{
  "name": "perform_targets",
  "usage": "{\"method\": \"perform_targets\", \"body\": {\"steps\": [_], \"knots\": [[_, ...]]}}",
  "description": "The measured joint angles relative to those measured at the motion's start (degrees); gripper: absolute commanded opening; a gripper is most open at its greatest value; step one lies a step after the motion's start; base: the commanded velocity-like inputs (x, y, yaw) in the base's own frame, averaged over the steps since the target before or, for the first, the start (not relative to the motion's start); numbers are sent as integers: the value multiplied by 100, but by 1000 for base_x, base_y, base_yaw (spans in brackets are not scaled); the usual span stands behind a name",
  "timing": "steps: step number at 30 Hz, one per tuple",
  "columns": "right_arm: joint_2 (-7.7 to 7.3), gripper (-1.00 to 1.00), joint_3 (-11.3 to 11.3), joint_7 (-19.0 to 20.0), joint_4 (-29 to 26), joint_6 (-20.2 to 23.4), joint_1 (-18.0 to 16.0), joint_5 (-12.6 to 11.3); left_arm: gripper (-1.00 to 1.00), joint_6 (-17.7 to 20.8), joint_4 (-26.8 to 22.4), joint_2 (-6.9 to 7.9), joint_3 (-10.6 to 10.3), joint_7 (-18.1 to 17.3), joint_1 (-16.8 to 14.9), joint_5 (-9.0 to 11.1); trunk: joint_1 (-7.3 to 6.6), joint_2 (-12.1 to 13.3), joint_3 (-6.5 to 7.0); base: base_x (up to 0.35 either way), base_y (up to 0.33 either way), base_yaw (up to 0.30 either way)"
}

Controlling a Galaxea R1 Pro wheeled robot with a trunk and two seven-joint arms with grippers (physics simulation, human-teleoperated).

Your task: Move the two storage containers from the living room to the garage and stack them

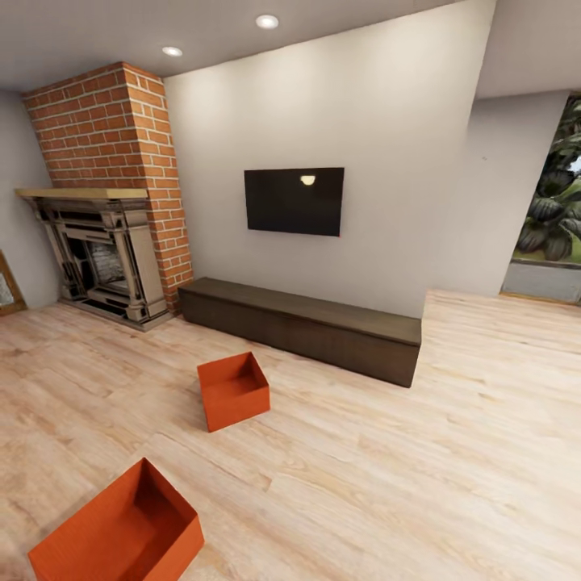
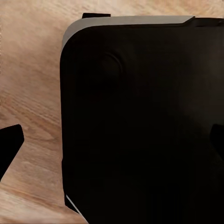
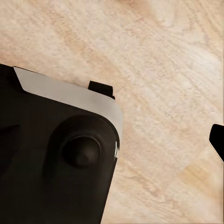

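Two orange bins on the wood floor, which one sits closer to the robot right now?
The storage container at the head view's lower left, partly cut by the frame edge. The other container sits farther off, toward the dark low bench.

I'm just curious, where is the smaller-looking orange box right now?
In the head view, that storage container sits on the wood floor left of centre, in front of the long dark bench, beyond the nearer container.

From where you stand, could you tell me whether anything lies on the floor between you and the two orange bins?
Nothing visible does. The nearer bin and the farther bin both sit on bare wood floor, open side up, apart from each other.
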Motion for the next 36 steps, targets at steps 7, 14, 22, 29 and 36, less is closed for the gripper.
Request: {"method": "perform_targets", "body": {"steps": [7,14,22,29,36], "knots": [[0,100,1,1,1,1,0,0,100,0,-1,0,-1,0,0,0,-1,0,0,311,0,6],[-6,100,-4,2,1,-10,-1,0,100,0,0,2,-1,0,0,0,0,0,0,262,0,79],[-17,100,-8,3,2,-15,-1,1,100,0,-2,16,0,0,0,0,2,0,0,22,0,259],[-17,100,-8,2,5,-8,-1,0,100,0,-3,13,0,0,0,0,2,0,0,1,0,270],[-17,100,-8,3,3,-7,-1,1,100,0,-3,13,0,0,0,0,2,0,0,0,0,270]]}}
